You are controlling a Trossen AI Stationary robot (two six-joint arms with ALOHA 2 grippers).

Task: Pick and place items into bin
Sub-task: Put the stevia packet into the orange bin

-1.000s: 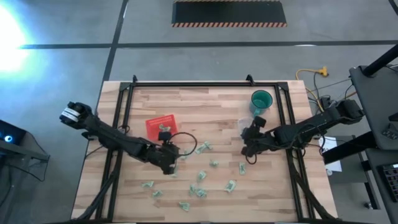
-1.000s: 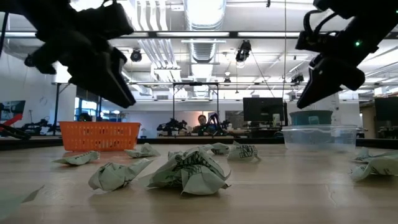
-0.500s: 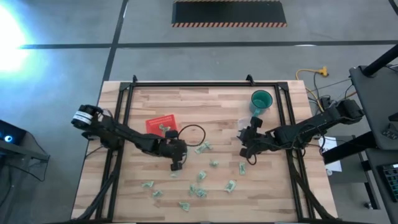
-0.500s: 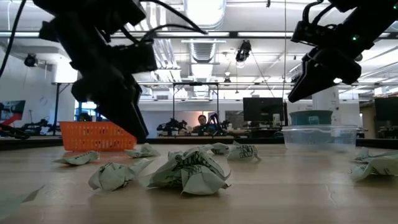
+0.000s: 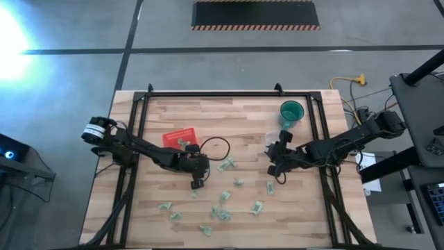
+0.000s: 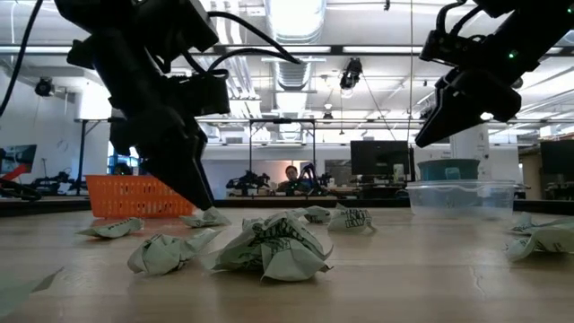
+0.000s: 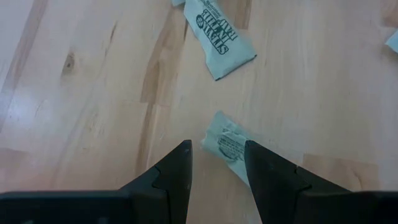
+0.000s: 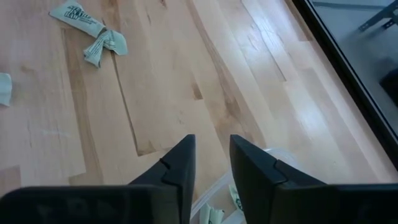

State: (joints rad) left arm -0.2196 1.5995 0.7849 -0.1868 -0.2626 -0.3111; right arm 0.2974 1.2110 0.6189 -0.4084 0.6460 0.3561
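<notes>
High view: mounted overhead, looking straight down on the whole surface (image 5: 243,125) and both arms, from far off. Low view: set at surface height, facing level across the wood into the room beyond, with crumpled wrappers (image 6: 269,247) close to the lens. Left wrist view: aimed steeply down past the left tool (image 7: 217,168), very near the wood. Right wrist view: likewise past the right tool (image 8: 211,165), slightly farther off. Shared by all four: wood planks and scattered wrappers, around 6 o'clock overhead.
</notes>
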